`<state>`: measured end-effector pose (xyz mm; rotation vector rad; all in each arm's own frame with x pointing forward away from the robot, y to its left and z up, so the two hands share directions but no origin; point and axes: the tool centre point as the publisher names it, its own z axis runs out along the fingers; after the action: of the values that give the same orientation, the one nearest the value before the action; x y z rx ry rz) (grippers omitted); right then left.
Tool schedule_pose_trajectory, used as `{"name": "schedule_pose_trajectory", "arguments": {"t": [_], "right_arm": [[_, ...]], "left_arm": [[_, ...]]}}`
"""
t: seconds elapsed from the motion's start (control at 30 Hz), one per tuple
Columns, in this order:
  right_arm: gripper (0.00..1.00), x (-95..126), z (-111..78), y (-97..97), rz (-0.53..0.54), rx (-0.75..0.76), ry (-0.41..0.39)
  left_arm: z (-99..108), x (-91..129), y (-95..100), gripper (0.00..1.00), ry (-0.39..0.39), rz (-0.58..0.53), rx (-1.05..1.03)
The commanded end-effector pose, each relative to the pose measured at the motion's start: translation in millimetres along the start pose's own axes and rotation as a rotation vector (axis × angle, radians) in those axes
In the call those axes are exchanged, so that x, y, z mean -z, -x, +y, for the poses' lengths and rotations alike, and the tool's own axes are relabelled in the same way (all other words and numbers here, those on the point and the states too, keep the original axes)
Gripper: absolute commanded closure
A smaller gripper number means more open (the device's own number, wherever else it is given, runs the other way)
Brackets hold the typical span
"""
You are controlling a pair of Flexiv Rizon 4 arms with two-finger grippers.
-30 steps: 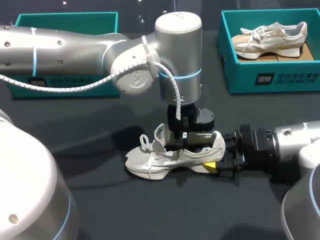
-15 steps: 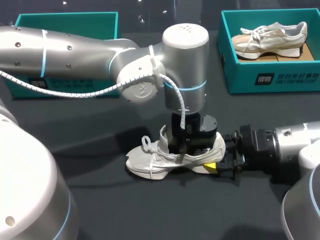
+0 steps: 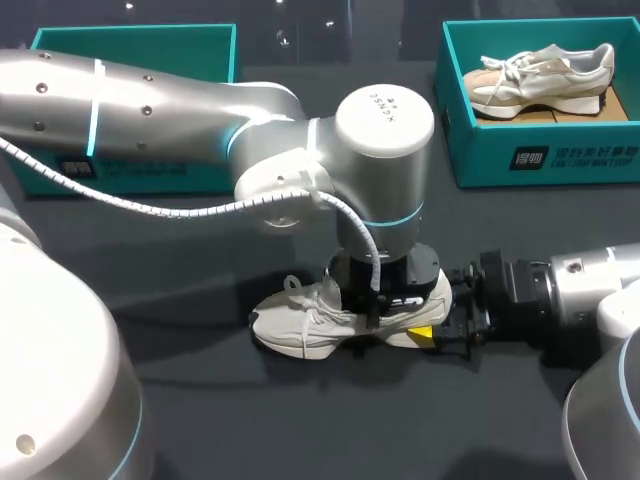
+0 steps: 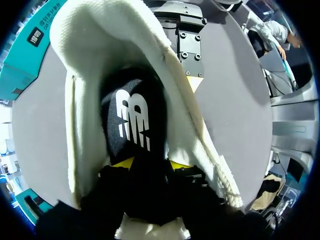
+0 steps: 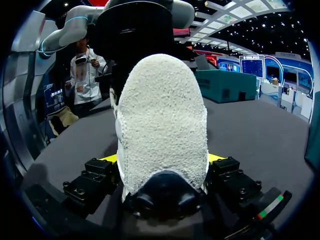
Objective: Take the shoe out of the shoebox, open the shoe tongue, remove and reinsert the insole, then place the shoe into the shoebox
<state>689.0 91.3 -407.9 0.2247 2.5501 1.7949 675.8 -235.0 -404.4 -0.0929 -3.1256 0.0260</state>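
White shoe (image 3: 300,325) lies on the dark table (image 3: 200,400), heel clamped by the right gripper (image 5: 162,160). Left gripper (image 4: 150,164) is inside it, pinching the black insole (image 4: 132,115), which bears a white logo.

Dark matte tabletop (image 3: 330,420)

the shoe (image 3: 300,325) is off-white, its heel a nubbly knit; the insole (image 4: 132,120) black with white logo. far right shoebox (image 3: 540,150) teal. left arm (image 3: 180,100) silver, pale-blue ringed. right gripper (image 5: 161,159) black, fingertips (image 3: 420,331) yellow.
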Motion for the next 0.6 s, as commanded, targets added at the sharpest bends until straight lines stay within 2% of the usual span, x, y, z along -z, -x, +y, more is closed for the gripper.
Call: {"name": "schedule_pose_trajectory", "arguments": {"t": [0.03,0.13,0.17,0.23,0.43,0.6], "right_arm": [[1.00,0.3,5.5,-1.2,-0.001,-0.001,-0.002],[1.00,0.3,5.5,-1.2,-0.001,-0.001,-0.002],[1.00,0.3,5.5,-1.2,-0.001,-0.001,-0.002],[1.00,0.3,5.5,-1.2,-0.001,-0.001,-0.002],[1.00,0.3,5.5,-1.2,-0.001,-0.001,-0.002],[1.00,0.3,5.5,-1.2,-0.001,-0.001,-0.002]], "left_arm": [[-0.2,-29.2,9.6,0.74,0.023,-0.024,0.016],[2.6,-29.1,15.9,0.84,0.030,-0.034,0.032],[3.7,-28.2,17.5,0.92,0.028,-0.033,0.039],[6.1,-25.1,19.8,1.00,0.015,-0.027,0.052],[11.9,-12.8,15.9,1.00,-0.041,-0.018,0.058],[16.6,6.4,8.8,1.00,-0.136,0.028,0.061]]}}
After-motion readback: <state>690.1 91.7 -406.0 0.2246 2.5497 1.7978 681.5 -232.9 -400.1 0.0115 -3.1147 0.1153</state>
